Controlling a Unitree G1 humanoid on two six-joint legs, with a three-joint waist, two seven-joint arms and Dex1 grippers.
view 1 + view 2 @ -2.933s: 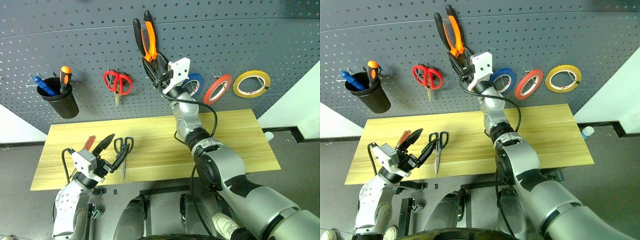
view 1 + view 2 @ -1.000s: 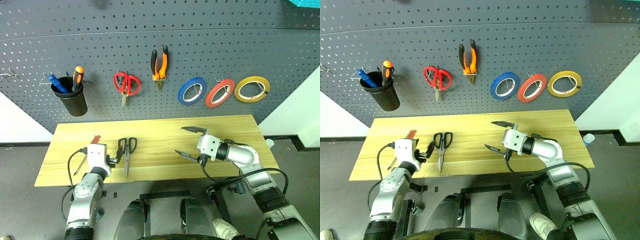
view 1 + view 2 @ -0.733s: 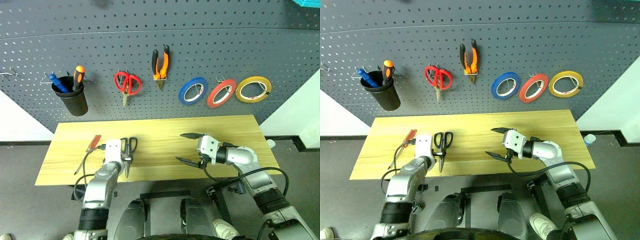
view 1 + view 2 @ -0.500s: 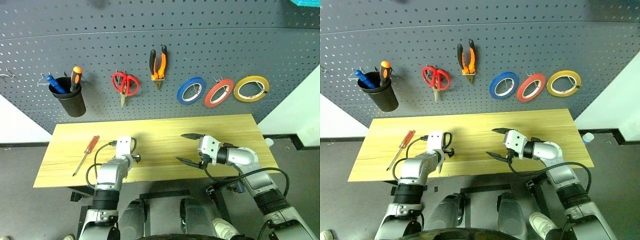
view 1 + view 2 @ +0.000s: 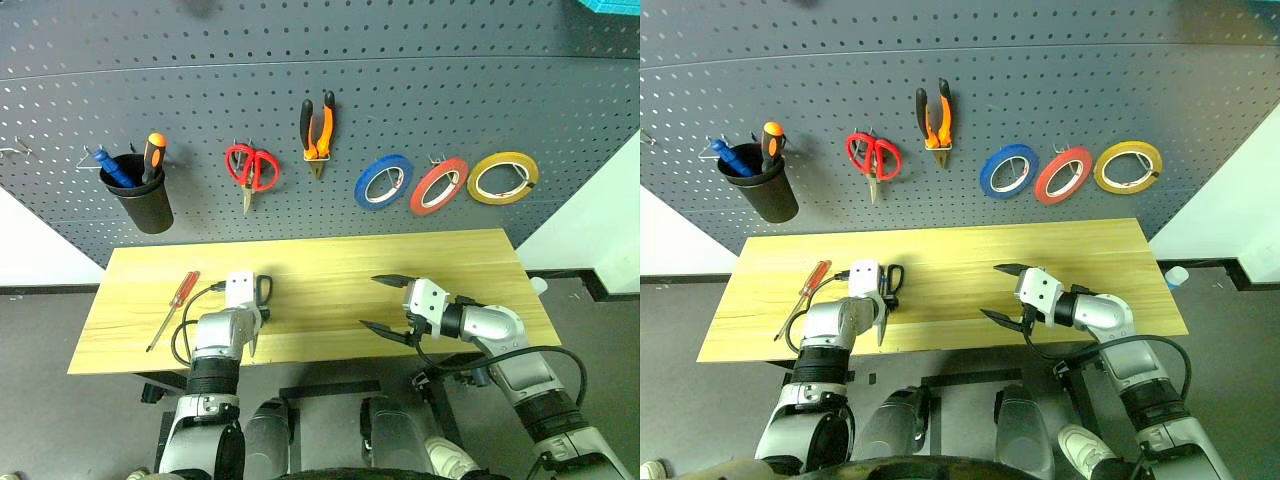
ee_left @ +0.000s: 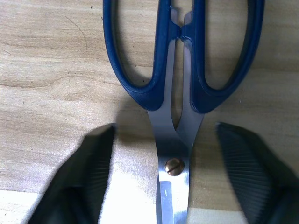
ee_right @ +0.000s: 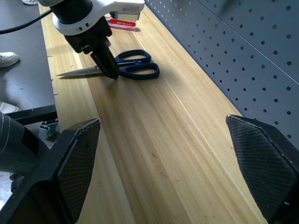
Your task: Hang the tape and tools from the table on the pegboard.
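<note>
The dark blue-handled scissors (image 6: 180, 88) lie flat on the table (image 5: 330, 265) near its front left. My left gripper (image 6: 166, 133) points down over them, open, a finger on each side of the blades at the pivot screw, with a gap on both sides. The red-handled screwdriver (image 5: 173, 310) lies on the table left of it. The orange-and-black pliers (image 5: 318, 125) and the red tape (image 5: 438, 185) hang on the pegboard (image 5: 450, 90). My right gripper (image 5: 370, 302) hovers open and empty above the table's front middle.
Red-handled scissors (image 5: 251, 167), a blue roll (image 5: 383, 180) and a yellow roll (image 5: 503, 177) hang on the pegboard. A black cup (image 5: 140, 200) on hooks at the far left holds an orange-and-black screwdriver and a blue tool.
My right gripper left the pliers hanging on the pegboard and came down over the table. My left gripper moved right from beside the screwdriver, tipped down over the blue scissors, and its fingers widened slightly.
</note>
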